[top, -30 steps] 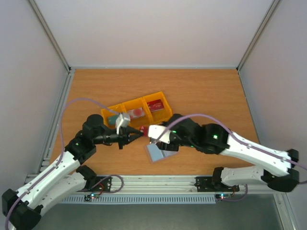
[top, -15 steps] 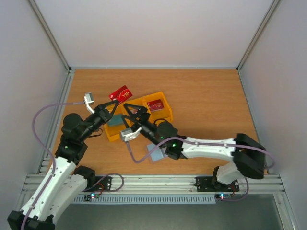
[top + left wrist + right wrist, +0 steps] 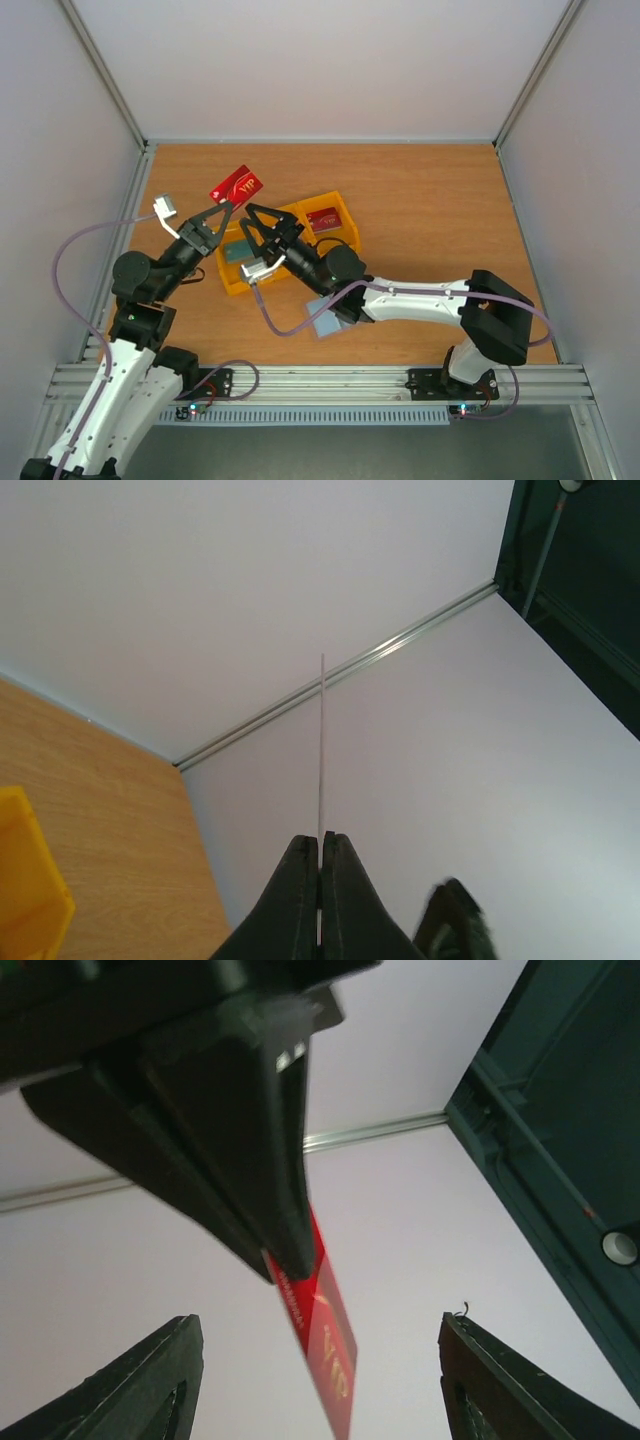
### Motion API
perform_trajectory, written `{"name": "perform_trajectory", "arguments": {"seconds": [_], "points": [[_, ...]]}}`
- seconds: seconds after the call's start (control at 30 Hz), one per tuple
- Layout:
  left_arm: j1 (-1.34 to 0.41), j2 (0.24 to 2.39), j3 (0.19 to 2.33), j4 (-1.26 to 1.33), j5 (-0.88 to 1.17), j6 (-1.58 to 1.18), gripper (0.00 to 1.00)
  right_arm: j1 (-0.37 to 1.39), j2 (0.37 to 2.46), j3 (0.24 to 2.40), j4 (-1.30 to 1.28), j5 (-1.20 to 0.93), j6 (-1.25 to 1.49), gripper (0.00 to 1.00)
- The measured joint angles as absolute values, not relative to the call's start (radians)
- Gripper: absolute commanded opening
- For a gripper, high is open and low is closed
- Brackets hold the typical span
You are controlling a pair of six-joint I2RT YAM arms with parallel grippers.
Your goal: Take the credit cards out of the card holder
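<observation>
Card out of holder: the left gripper [image 3: 222, 208] is clenched on a dark red thin rectangular plastic card [image 3: 236, 186], held in the air.
The right gripper [image 3: 262, 222] is released, its jaws spread beside that card without touching it. The thin blue-grey bifold card holder [image 3: 322, 320] lies on the wooden table [image 3: 430, 200] under the right arm, near the yellow three-compartment plastic tray [image 3: 349, 218].

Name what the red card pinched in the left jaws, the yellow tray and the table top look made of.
Red card: probably stiff plastic with glossy print. Edge-on it is a hairline, and it juts out unbent.
Yellow tray: likely moulded plastic, with even colour and a slight sheen.
Table: matte wood grain. Laminate or veneer, cannot tell which.
</observation>
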State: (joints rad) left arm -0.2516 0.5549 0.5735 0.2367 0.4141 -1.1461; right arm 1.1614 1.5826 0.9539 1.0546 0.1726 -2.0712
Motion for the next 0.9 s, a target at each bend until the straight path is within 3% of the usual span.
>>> {"name": "perform_trajectory", "arguments": {"seconds": [0.4,0.5,0.6,0.73,0.77,0.83,0.9], "points": [[-0.252,0.583,0.574,0.255,0.439,-1.152,0.0,1.081,1.693,1.061,1.055,0.115,-2.085,0.37],[-0.252,0.583,0.574,0.255,0.441,-1.152,0.0,1.075,1.705,1.08,1.055,0.103,-2.086,0.23],[-0.252,0.583,0.574,0.257,0.441,-1.152,0.0,1.072,1.716,1.095,1.055,0.095,-2.088,0.02],[-0.25,0.586,0.573,0.26,0.441,-1.155,0.0,1.069,1.723,1.101,1.055,0.099,-2.092,0.01],[-0.25,0.588,0.572,0.262,0.441,-1.155,0.13,1.068,1.723,1.101,1.054,0.102,-2.093,0.01],[-0.25,0.588,0.567,0.265,0.442,-1.155,0.61,1.068,1.723,1.096,1.055,0.112,-2.095,0.01],[-0.25,0.581,0.557,0.266,0.437,-1.147,0.85,1.069,1.721,1.077,1.054,0.138,-2.094,0.01]]}}
